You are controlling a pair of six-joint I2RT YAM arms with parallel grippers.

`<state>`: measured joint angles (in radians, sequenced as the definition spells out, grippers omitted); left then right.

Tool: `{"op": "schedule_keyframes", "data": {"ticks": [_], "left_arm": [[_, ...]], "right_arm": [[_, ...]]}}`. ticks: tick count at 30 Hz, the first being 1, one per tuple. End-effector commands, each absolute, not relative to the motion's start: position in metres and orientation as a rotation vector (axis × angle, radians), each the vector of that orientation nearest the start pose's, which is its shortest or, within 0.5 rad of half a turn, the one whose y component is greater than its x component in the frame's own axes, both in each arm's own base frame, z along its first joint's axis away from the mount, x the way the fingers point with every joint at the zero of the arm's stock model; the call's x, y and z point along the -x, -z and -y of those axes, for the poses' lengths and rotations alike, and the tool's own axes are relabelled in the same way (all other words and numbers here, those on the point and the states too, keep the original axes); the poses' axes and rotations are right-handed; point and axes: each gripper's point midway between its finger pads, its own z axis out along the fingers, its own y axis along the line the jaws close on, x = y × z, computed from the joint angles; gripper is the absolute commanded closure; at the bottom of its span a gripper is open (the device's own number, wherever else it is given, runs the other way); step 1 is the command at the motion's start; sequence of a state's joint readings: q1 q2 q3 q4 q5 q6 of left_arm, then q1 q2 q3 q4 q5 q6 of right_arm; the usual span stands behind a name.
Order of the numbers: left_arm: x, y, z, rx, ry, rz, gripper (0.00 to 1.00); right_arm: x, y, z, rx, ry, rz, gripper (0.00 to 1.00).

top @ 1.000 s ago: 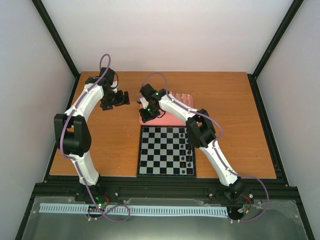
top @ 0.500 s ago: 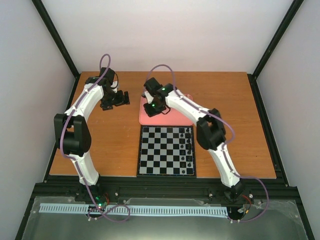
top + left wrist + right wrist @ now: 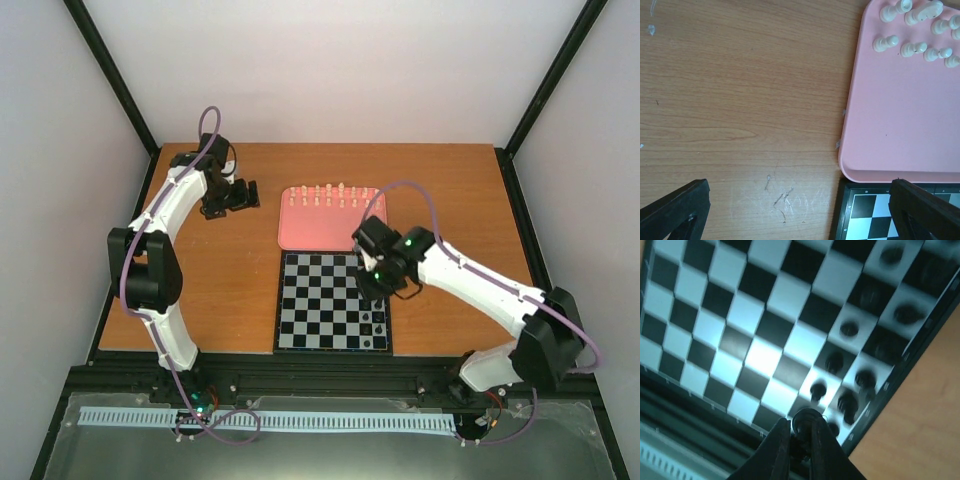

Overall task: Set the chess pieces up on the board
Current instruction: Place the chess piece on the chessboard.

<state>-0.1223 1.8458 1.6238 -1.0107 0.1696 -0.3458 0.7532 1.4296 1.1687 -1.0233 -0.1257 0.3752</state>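
Black chess piece [image 3: 807, 421], pinched between right fingers [image 3: 777, 450]

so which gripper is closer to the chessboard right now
Right. The right gripper hangs over the chessboard's right side, shut on a black piece. The left gripper is open, off the board, over the table left of the pink tray.

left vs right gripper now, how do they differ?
The left gripper is open and empty; the right gripper is pinched shut on a small black chess piece. The left hangs over bare wooden table beside the salmon-pink tray; the right over the black-and-white chessboard, near black pieces standing there. Both have black fingers.
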Motion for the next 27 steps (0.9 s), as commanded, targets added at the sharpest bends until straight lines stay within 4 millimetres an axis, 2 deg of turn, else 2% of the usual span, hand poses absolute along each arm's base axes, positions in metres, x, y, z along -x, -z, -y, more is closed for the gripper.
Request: {"op": "schedule_keyframes", "data": {"ticks": [1,7,12,19,27], "left_arm": [[-0.429,-0.154,0.081,0.302,0.373,-2.78,0.0],[-0.429,-0.147,0.078,0.3,0.34,-2.795,0.0],[-0.43,-0.145,0.077,0.305,0.336,-2.796,0.0],[-0.428,-0.146,0.077,0.307,0.342,-2.795,0.0],[-0.428,-0.145,0.078,0.309,0.344,-2.796,0.0]], "right_arm": [[-0.166,-0.132,-0.215,0.451,-0.395,-2.937,0.97],[-0.133,-0.13,-0.215,0.408,-0.391,-2.948,0.97],[-0.113,-0.12,-0.213,0.367,-0.397,-2.974,0.97],[-0.101,-0.087,-0.195,0.124,-0.467,-2.985,0.97],[-0.103,-0.071,-0.192,0.113,-0.437,-2.991,0.97]]}}
